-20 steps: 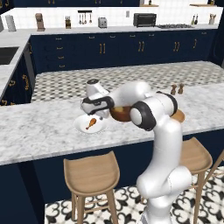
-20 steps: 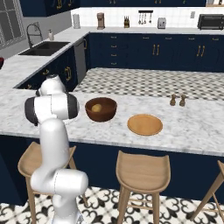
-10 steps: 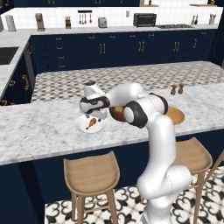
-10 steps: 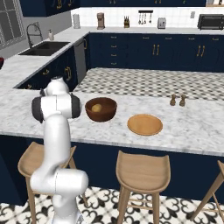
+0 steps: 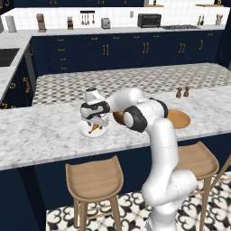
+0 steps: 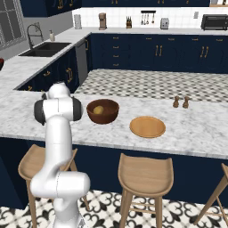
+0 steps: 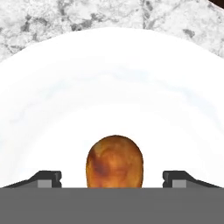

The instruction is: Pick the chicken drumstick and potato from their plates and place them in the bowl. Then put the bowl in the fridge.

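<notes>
While the arm bends low over the marble desk (image 5: 40, 131), the end effector (image 7: 113, 177) hangs just above the white plate (image 7: 109, 83) with its two fingers spread wide. In the hand view the two dark fingertips (image 7: 47, 178) stand far apart at the bottom, one on each side of the chicken drumstick (image 7: 114, 162). A gap of white plate shows between each fingertip and the meat, so the fingers do not touch it and nothing is held. The plump orange-brown end of the drumstick lies between the fingers, roughly in the middle of the opening, and it rests on the plate.

In the left base view the end effector (image 5: 94, 121) points down over the same white plate (image 5: 85, 132), and the drumstick (image 5: 93, 128) lies on the plate directly under it. The bone tip is too small to tell apart there.

The dark brown bowl (image 6: 103, 111) stands on the desk just beside the white plate, on the side toward the arm's elbow. The potato (image 6: 99, 110) already lies inside the bowl. The flat wooden plate (image 6: 147, 127) lies further along the desk, near the bowl but apart from it, with nothing on it. Two small shakers (image 6: 181, 102) stand behind the wooden plate.
</notes>
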Controlling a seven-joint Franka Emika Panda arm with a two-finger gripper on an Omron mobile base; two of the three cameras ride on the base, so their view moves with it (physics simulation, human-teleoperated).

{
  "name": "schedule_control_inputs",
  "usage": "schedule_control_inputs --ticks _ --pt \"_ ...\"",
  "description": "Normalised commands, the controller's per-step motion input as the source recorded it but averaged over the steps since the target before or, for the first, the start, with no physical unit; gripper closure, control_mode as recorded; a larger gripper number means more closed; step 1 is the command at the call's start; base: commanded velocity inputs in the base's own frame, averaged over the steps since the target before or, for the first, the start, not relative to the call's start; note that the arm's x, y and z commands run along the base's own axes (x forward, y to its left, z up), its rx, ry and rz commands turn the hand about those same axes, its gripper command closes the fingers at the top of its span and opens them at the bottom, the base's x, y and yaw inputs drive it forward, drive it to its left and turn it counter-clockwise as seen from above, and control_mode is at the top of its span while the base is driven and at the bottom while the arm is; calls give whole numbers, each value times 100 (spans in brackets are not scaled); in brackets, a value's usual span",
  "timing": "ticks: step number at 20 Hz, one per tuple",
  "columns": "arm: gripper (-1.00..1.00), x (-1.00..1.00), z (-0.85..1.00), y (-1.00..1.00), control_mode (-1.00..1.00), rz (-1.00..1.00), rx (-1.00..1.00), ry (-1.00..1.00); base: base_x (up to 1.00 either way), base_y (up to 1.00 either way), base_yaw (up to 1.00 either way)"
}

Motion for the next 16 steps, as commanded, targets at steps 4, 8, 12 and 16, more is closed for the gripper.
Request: schedule_control_inputs --ticks 4,8,12,16 --pt "100 0 -37 -1 -100 0 0 0 0 0 0" --pt "100 -32 38 -3 -100 0 1 -2 0 0 0" --pt "100 -21 79 -26 -100 0 3 -1 0 0 0" --pt "100 -19 100 -41 -100 3 4 0 0 0 0"
